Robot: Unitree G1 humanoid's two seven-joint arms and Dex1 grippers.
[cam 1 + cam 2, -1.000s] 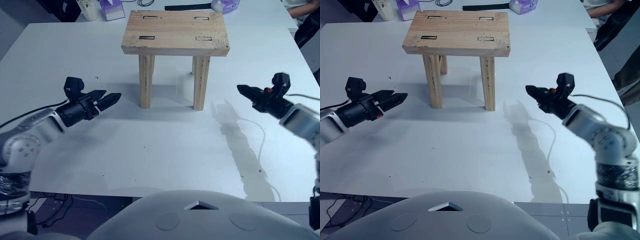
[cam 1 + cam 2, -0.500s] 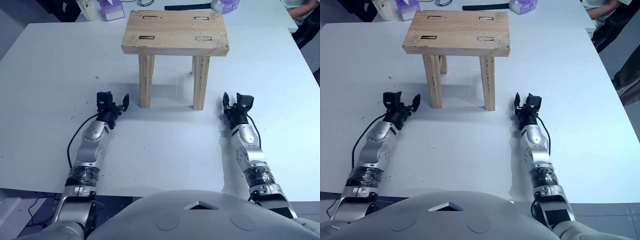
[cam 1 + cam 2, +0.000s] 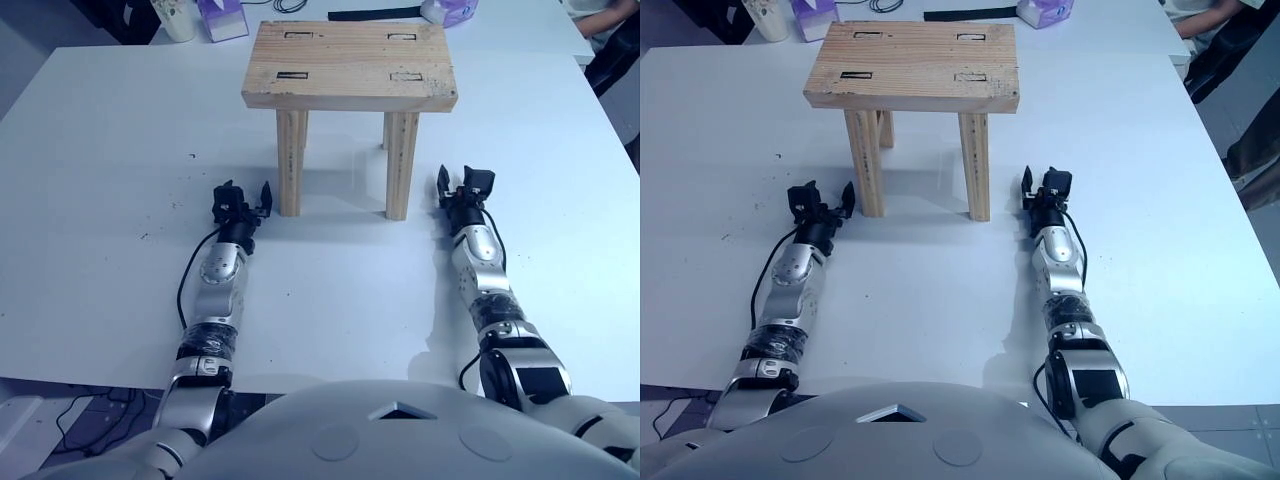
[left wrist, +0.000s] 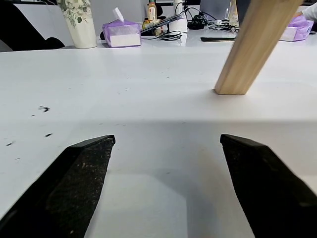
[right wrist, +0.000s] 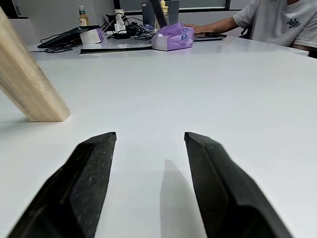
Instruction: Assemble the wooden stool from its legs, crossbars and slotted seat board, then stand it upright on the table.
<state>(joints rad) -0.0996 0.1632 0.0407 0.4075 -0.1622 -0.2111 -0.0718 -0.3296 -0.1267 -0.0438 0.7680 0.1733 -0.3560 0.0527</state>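
White, smooth table (image 3: 120, 130) spreads under everything. Pale grainy wooden stool (image 3: 350, 65) stands upright on its far half: square legs under a rectangular seat board with four slots. My left gripper (image 4: 167, 139) lies low near the stool's front left leg and my right gripper (image 5: 150, 134) near the front right. Both have dark wedge fingers spread, holding nothing. Beyond stand a flowered vase (image 4: 79, 22) and a purple tissue box (image 4: 121, 34) with a tissue poking out.

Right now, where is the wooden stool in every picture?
Left eye view: stool upright, top middle.
Right eye view: top, left of middle.
Left wrist view: its left front leg, beyond the left gripper.
Right wrist view: its right front leg, beyond the right gripper.
Shared landmark: purple tissue pack behind it.
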